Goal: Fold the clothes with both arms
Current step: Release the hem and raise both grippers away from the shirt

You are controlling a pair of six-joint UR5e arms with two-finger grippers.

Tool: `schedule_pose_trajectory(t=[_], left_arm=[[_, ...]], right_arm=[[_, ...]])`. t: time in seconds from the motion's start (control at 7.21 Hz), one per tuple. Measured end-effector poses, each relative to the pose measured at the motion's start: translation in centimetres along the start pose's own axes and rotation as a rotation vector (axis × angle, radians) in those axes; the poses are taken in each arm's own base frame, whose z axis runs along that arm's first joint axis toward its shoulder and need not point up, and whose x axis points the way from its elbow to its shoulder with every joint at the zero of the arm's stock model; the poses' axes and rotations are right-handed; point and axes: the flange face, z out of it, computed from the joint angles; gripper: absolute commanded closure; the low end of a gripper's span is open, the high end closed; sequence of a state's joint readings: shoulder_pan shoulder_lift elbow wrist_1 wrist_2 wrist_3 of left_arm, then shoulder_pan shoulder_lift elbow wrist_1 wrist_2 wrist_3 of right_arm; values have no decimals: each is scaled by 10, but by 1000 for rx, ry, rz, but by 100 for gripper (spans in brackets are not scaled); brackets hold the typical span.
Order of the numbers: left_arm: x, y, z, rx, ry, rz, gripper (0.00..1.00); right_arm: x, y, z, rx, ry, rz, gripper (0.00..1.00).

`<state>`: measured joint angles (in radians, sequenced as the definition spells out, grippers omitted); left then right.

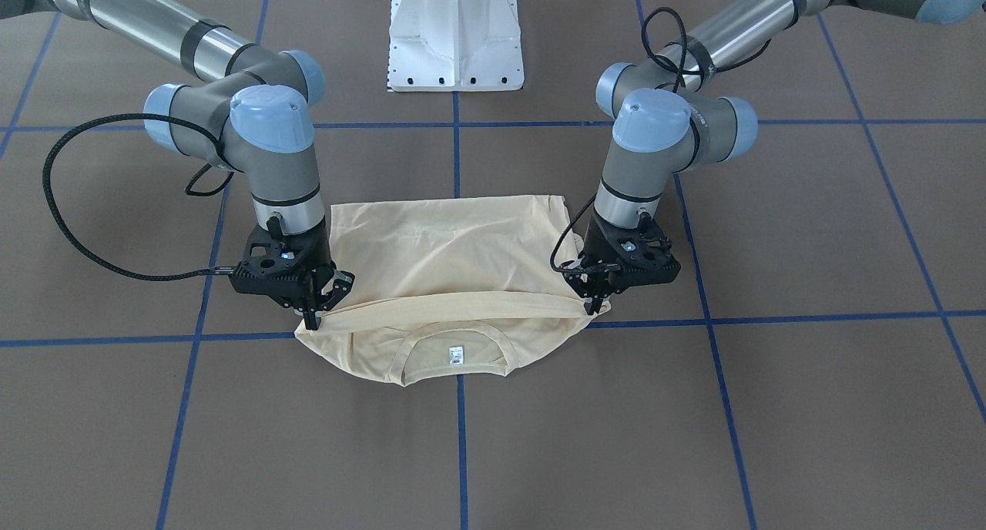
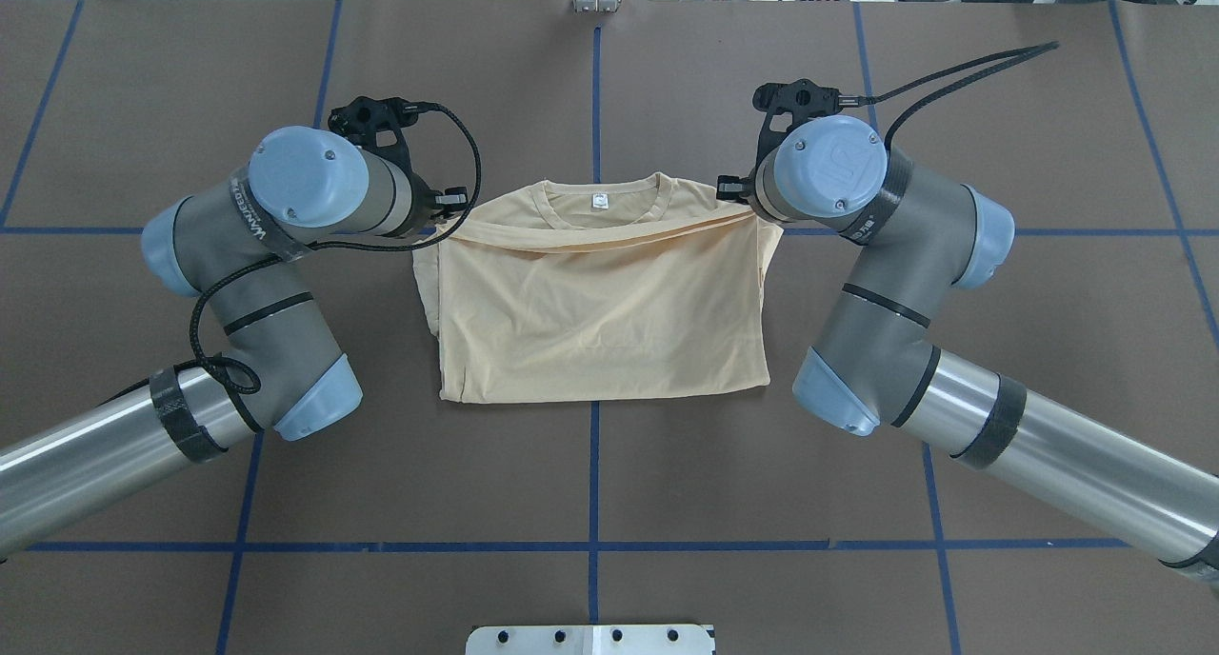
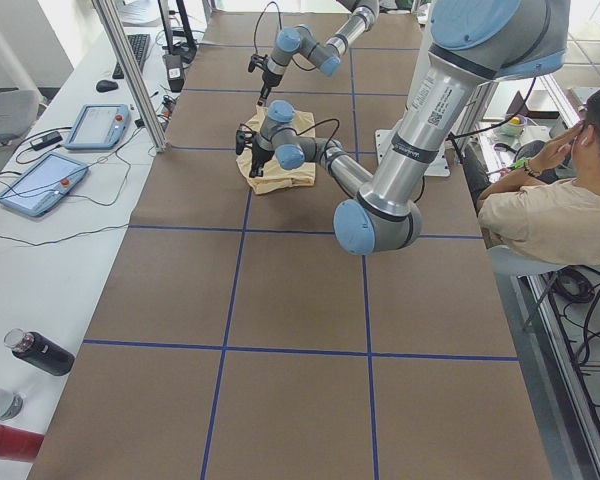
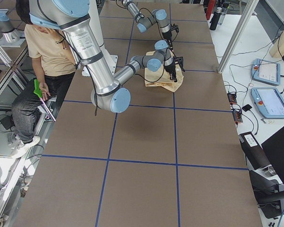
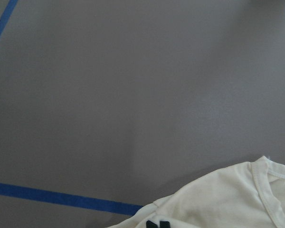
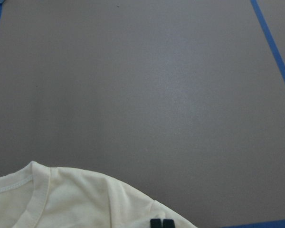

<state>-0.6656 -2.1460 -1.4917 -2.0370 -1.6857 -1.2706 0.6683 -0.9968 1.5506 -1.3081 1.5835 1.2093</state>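
Overhead exterior — brown table (image 2: 762,493), blue tape grid (image 2: 381,546), cream T-shirt (image 2: 600,312)

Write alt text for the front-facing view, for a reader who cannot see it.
Two grippers pinch a cream shirt at the ends of its folded-over edge: the left gripper at view right, the right gripper at view left. Its collar and label lie uncovered.

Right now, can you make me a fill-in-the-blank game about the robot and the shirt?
The T-shirt is pinched by ___ tools, the left tool and the right tool.
The small neck label is ___.
The tape lines on the table are ___.
Missing words: two, white, blue.
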Motion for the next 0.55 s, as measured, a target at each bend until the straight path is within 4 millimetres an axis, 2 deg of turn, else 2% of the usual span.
schedule_pose_trajectory(t=[0.14,0.28,0.55], left_arm=[[0,-2,-5,7,17,51,0],[-1,-7,-18,17,40,115,0],[-23,2,-52,-5,91,186,0]], right_arm=[[2,-9,-3,4,-3,-5,0],[5,-20,-8,-8,-15,-15,0],[15,-34,-15,-66,-52,-54,0]])
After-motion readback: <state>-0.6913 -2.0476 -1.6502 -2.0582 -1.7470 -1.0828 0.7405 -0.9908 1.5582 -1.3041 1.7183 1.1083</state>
